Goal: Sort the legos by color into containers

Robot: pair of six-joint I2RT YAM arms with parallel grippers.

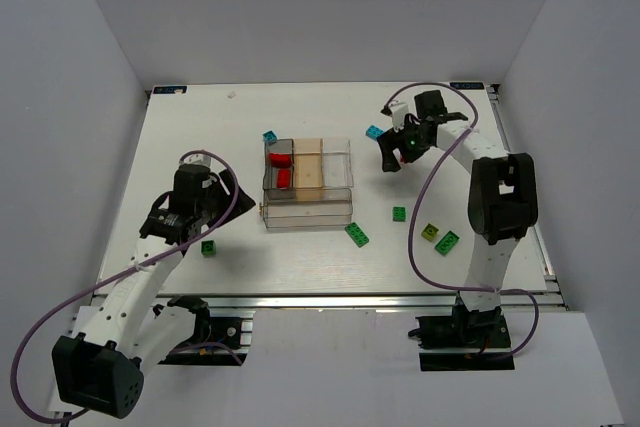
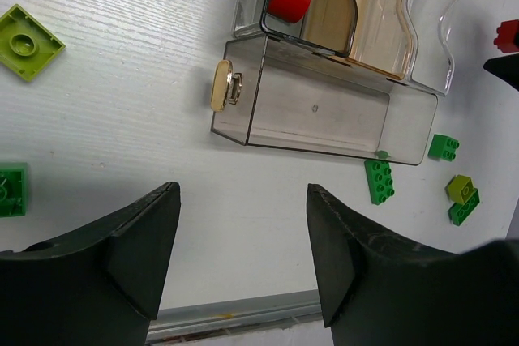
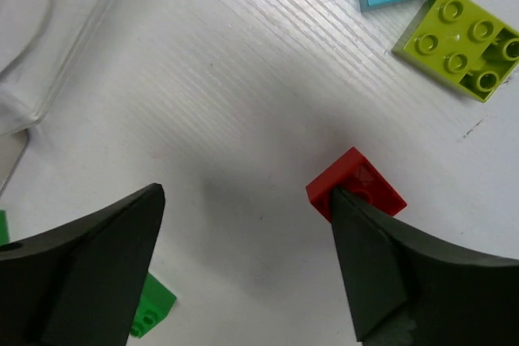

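Reaching out beyond the right side of the clear box (image 1: 310, 214), the right tool (image 3: 243, 200) stands spread above the counter (image 3: 243, 79) with a loose red brick (image 3: 357, 184) lying at 1 fingertip, probably lining up a pinch, since 2 red bricks (image 1: 280, 159) lie in the box's far-left compartment. That arm is stretched forward, wrist tipped down. The left tool (image 2: 241, 200), spread and empty, hovers near the box's front-left corner, arm angled inward, a green brick (image 1: 208, 247) nearby.
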